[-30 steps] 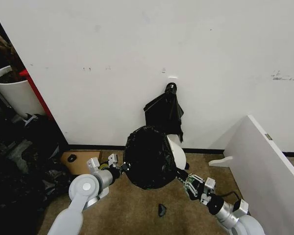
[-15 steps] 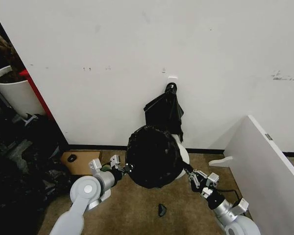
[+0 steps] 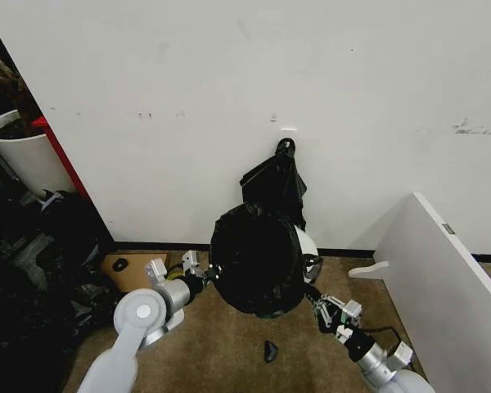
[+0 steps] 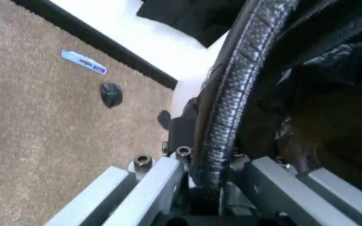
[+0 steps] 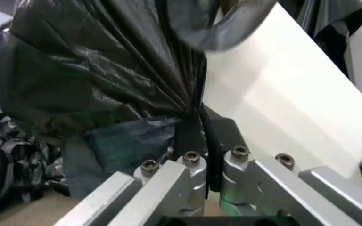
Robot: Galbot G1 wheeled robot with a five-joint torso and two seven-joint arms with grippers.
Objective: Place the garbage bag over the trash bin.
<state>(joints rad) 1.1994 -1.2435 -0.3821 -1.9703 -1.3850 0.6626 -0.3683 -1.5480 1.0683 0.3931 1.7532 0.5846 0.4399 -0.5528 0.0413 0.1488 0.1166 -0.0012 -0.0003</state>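
The garbage bag (image 3: 255, 260) hung stretched across the mouth of the trash bin (image 3: 304, 244), which stood tipped on the brown carpet (image 3: 221, 352) against the white wall (image 3: 254, 82); only a strip of the bin's cream side showed past the black film, on the side nearer the white board (image 3: 442, 270). Both arms reached forward and low toward the bin, elbows bent, one on each flank. The left pincer (image 3: 206, 278) was at the bin's left edge, clenched on a thick rolled fold of the garbage bag (image 4: 225, 103), the fold running up between its metal fingers (image 4: 146, 186) in the left wrist view. The right pincer (image 3: 313, 301) sat below and to the right of the bin, clamped on a gathered pleat of the garbage bag (image 5: 105, 61), with the bin's cream wall (image 5: 294, 89) just beside it in the right wrist view. A second black bag (image 3: 276, 184) hung from a hook on the wall directly above the bin. A small dark scrap (image 3: 270, 350) lay on the carpet in front of the bin.
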